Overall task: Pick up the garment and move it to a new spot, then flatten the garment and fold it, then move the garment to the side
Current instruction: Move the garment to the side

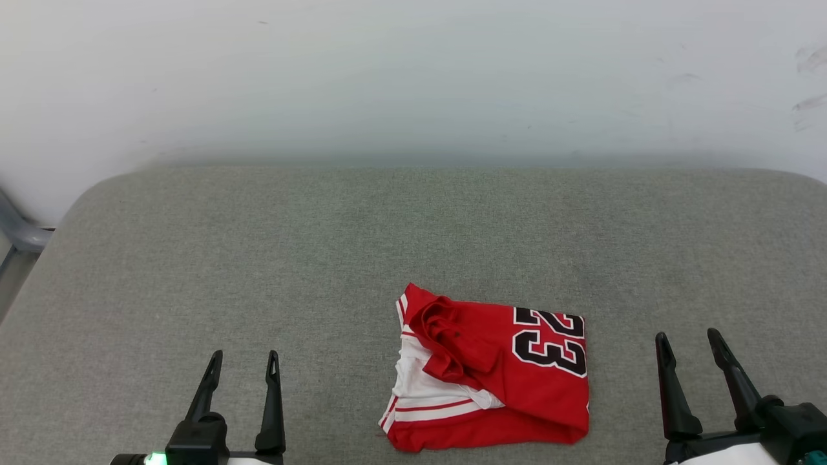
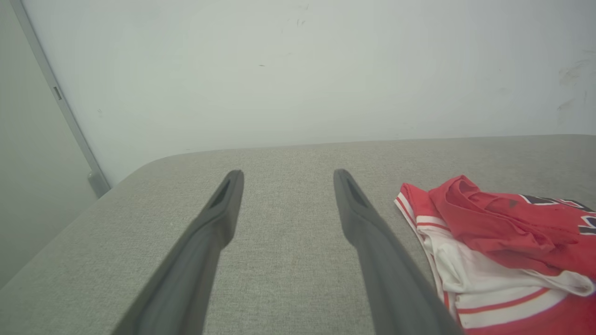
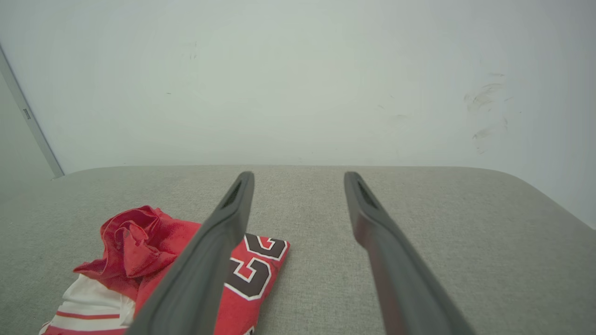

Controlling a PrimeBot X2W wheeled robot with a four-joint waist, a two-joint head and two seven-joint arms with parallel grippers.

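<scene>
A pale wall (image 1: 413,77) rises behind the garment (image 1: 517,381). A grey cloth-covered desk (image 1: 258,258) spreads out on every side of the garment, which lies bunched and loosely folded on it. The cloth is red with a black "23" facing up, and a white striped sleeve shows at its left. The left hand (image 1: 245,354) is well to the garment's left, fingers spread and empty. The right hand (image 1: 686,334) is near the garment's right edge without touching it, fingers likewise spread and empty.

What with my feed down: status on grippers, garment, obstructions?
Left gripper open, empty. Right gripper open, empty. Garment rumpled on grey surface between them, untouched. Nothing in the way.
</scene>
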